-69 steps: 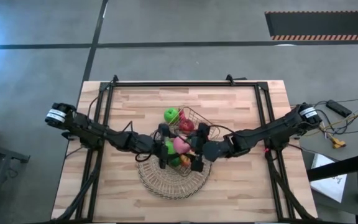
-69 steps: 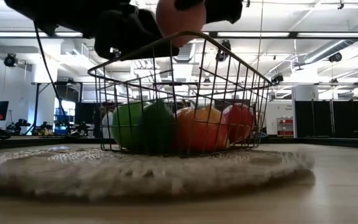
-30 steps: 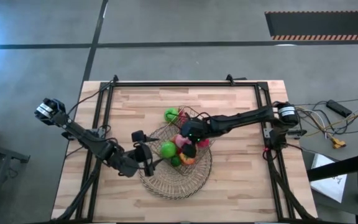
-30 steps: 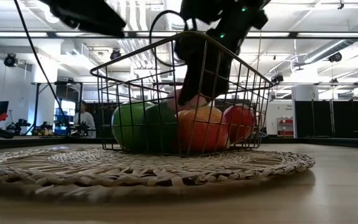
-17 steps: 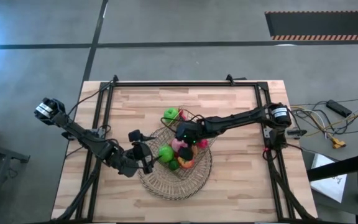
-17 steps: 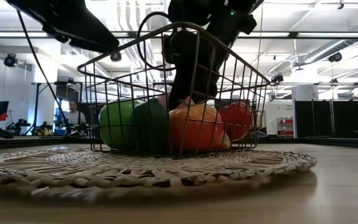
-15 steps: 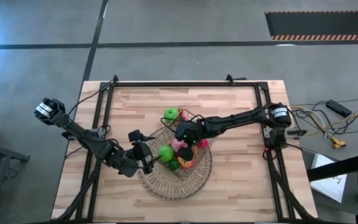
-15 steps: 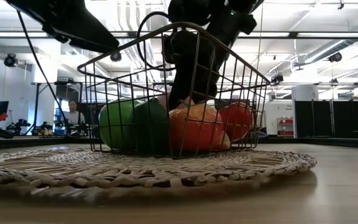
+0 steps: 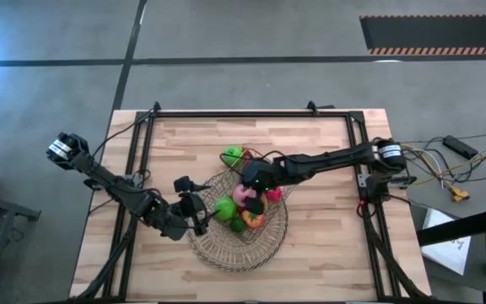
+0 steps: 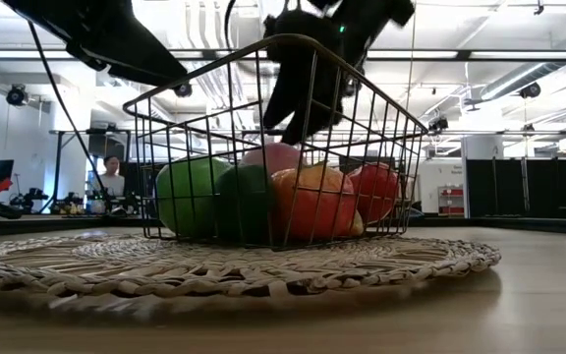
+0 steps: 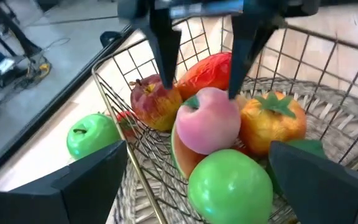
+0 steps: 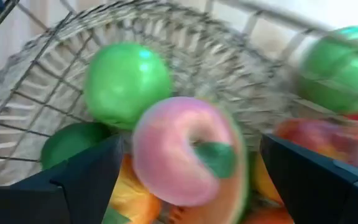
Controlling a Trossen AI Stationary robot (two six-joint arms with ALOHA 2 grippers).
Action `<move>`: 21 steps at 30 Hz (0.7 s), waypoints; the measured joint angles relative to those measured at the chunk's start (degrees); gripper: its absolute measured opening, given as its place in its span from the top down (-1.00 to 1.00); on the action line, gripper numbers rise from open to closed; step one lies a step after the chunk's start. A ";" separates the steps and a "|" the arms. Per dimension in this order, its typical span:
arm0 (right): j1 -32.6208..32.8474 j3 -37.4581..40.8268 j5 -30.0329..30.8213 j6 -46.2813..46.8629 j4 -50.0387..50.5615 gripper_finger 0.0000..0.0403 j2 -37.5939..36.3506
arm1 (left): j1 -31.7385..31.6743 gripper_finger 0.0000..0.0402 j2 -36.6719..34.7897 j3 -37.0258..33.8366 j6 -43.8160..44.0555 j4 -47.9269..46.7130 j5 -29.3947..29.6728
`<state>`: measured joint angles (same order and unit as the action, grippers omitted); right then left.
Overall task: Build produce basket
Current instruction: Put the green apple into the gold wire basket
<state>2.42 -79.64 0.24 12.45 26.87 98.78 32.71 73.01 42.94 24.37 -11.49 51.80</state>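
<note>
Wire basket [image 9: 258, 192] on round woven mat [image 9: 236, 239] near middle of desk [image 9: 327, 228], filled with toy fruit: pink peach [image 11: 208, 120] on top, green apple [image 11: 230, 185] beside it, red apple [image 11: 154, 102], orange fruit [image 11: 270, 121]. Second green apple [image 9: 232, 154] outside basket, on desk just beside it. Right claw [image 11: 201, 65] just above peach, fingers apart, gripping nothing. Left claw [image 9: 201, 213] at mat's edge, fingers apart, empty
</note>
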 joint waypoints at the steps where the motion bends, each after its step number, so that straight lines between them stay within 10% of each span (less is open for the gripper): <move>1: 0.47 0.04 2.32 -0.02 0.74 -0.83 -1.07 | -0.09 -0.87 0.00 -0.02 1.49 0.05 0.23; 13: 18.24 2.76 40.73 3.68 8.11 -0.82 -15.17 | -3.94 -0.84 -10.42 -0.81 5.23 -7.40 2.99; 21: 31.41 10.84 55.29 14.96 8.42 -0.82 -16.83 | -24.89 -0.66 -14.93 -5.65 -3.33 -1.43 -18.53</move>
<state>33.84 -68.81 55.53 27.41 35.29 81.94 7.82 58.09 37.29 21.04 -12.92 33.26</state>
